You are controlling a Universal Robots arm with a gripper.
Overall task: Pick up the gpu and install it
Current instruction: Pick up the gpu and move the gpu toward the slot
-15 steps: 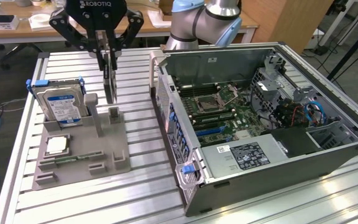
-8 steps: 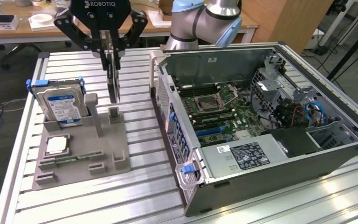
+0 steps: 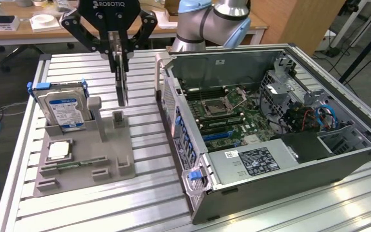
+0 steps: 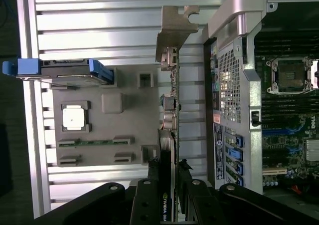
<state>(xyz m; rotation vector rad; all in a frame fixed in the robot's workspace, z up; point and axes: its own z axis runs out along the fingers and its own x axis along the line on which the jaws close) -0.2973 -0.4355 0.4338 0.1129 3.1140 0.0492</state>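
The gpu is a thin dark card hanging edge-on below my gripper, which is shut on its upper edge. It hangs well above the grey holder's height, just to the right of the upright slot posts, clear of them. In the wrist view the gpu runs away from my gripper, with its silvery bracket at the far end. The open computer case lies on the exterior view's right, its motherboard exposed.
On the grey holder stand a silver hard drive with a blue label, a processor chip and a narrow green memory strip. The case's side wall is close beside the card. A ribbed metal table lies under everything.
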